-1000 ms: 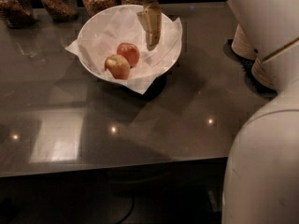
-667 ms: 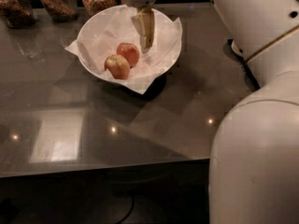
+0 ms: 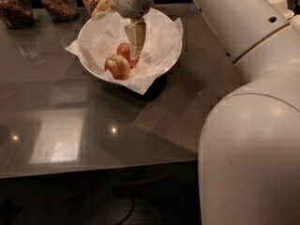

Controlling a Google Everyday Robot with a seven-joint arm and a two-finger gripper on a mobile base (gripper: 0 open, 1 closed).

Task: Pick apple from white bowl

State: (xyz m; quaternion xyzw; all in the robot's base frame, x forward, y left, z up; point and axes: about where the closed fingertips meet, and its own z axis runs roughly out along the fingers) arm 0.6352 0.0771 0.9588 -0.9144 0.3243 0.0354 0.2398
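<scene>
By the bench's far edge, the gripper (image 3: 136, 53) hangs inside the white bowl (image 3: 165, 32), seemingly touching the rear apple (image 3: 124, 50); the jaws stand open.

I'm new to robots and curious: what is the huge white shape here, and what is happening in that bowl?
The white shape is the robot's arm, seen close up by the one camera, which looks down on a dark table. The arm ends in a pincer, which reaches down into a wide white bowl lined with crinkled paper. Two reddish apples lie inside. The pincer is at the rear apple, beside the front apple. It is open and grips nothing yet. Glass jars stand behind the bowl.
</scene>
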